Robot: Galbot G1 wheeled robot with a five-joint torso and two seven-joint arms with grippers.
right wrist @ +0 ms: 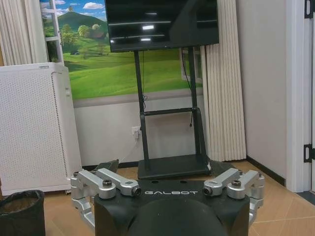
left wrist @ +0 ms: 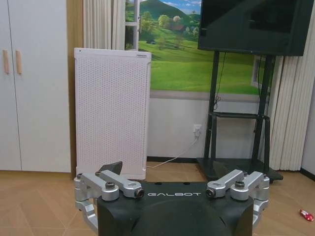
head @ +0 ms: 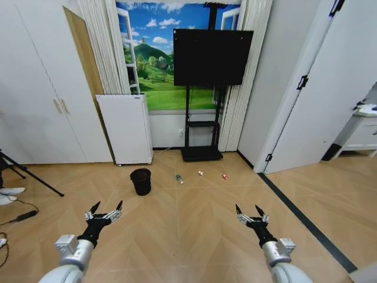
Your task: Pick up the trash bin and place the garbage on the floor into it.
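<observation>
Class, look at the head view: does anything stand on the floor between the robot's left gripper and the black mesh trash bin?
Nothing visible does. Bare parquet floor lies between the open left gripper and the trash bin. The white perforated cabinet stands behind the bin, not in the path.

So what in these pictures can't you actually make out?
- The garbage: the bottle, the wrapper and the red packet are too small in the head view to read any label.
- The trash bin: what lies inside is not visible in the head view; in the right wrist view the picture's edge cuts it off.
- The screen on its stand is dark.
</observation>
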